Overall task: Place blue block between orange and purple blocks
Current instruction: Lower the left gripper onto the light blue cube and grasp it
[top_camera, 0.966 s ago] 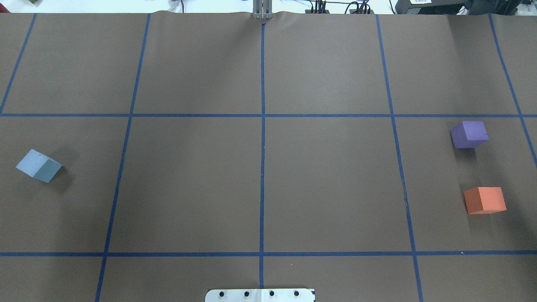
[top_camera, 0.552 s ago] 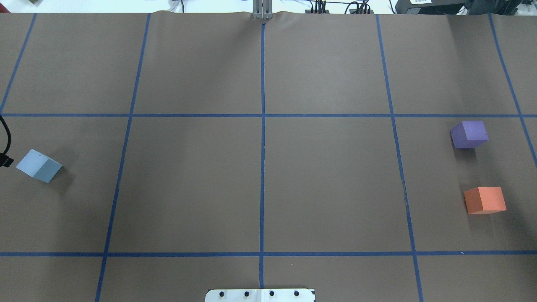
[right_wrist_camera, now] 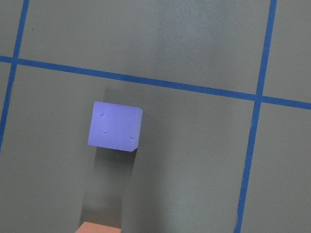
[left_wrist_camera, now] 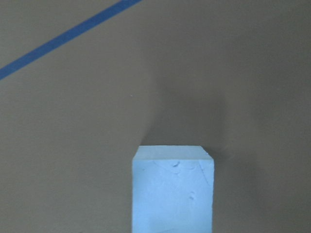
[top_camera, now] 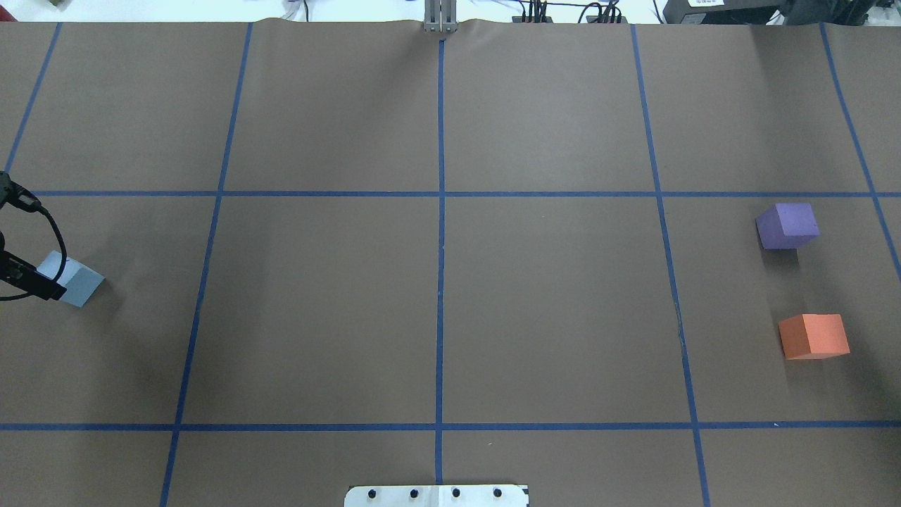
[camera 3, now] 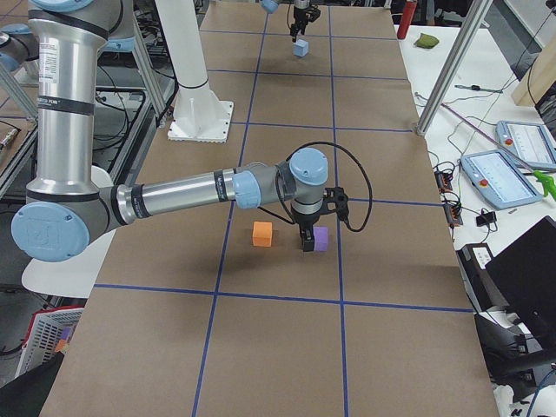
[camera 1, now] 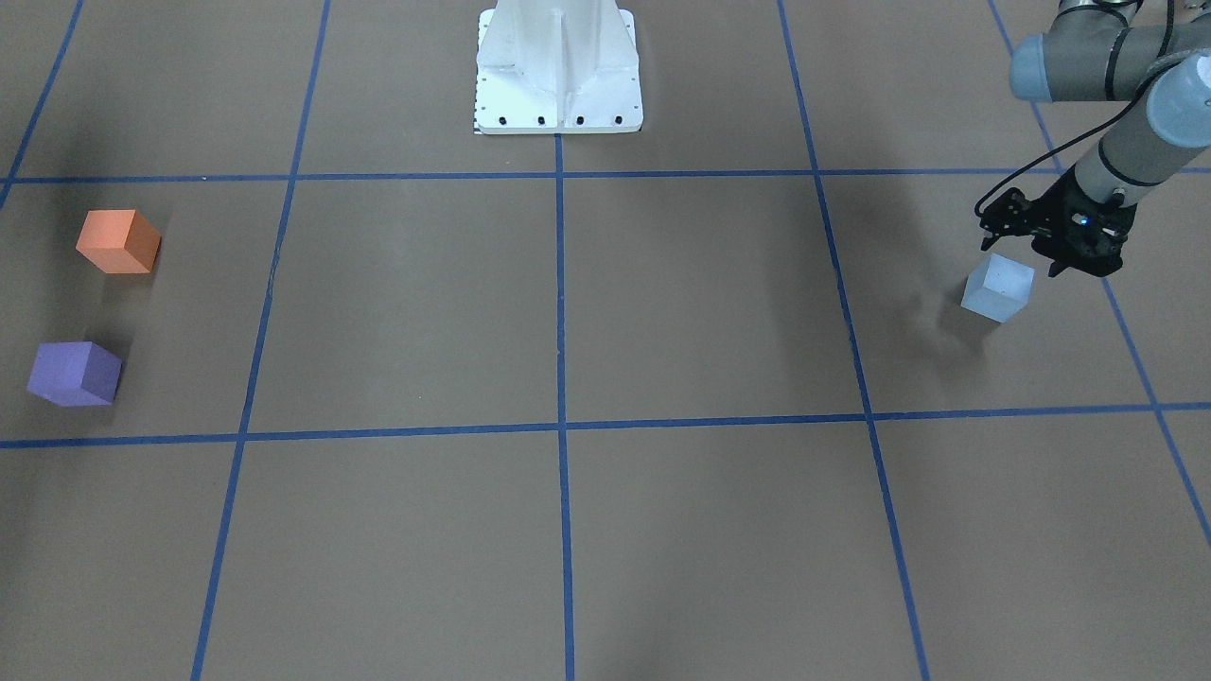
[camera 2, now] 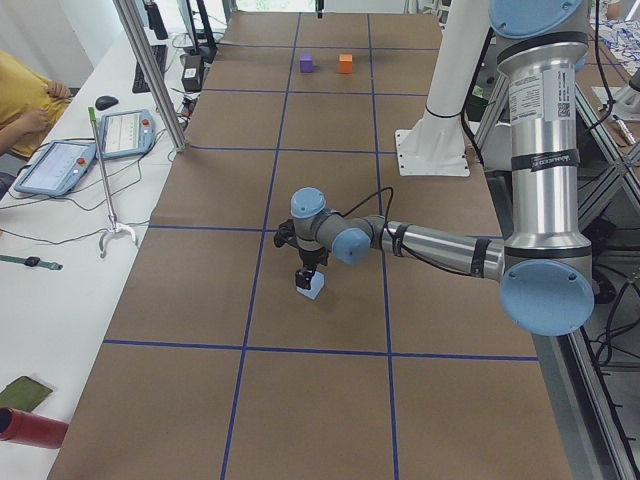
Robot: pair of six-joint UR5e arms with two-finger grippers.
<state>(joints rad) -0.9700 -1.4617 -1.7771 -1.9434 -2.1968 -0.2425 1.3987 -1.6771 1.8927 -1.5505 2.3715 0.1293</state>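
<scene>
The blue block point(top_camera: 79, 285) lies at the table's far left, also in the front view point(camera 1: 998, 288) and at the bottom of the left wrist view point(left_wrist_camera: 172, 189). My left gripper point(camera 1: 1060, 248) hovers just above and beside it, covering its left part in the overhead view point(top_camera: 32, 282); its fingers do not show clearly. The purple block point(top_camera: 788, 225) and orange block point(top_camera: 814, 336) sit apart at the far right. My right gripper point(camera 3: 307, 243) shows clearly only in the exterior right view, above those two; I cannot tell its state. The right wrist view shows the purple block point(right_wrist_camera: 115, 127) below.
The robot's white base point(camera 1: 558, 66) stands at the table's near middle edge. Blue tape lines point(top_camera: 440, 282) mark a grid on the brown cover. Tablets and cables point(camera 2: 95, 145) lie on the side table beyond the far edge.
My left gripper has come in from the overhead view's left edge and now overlaps the blue block's left part. The blocks have not moved.
</scene>
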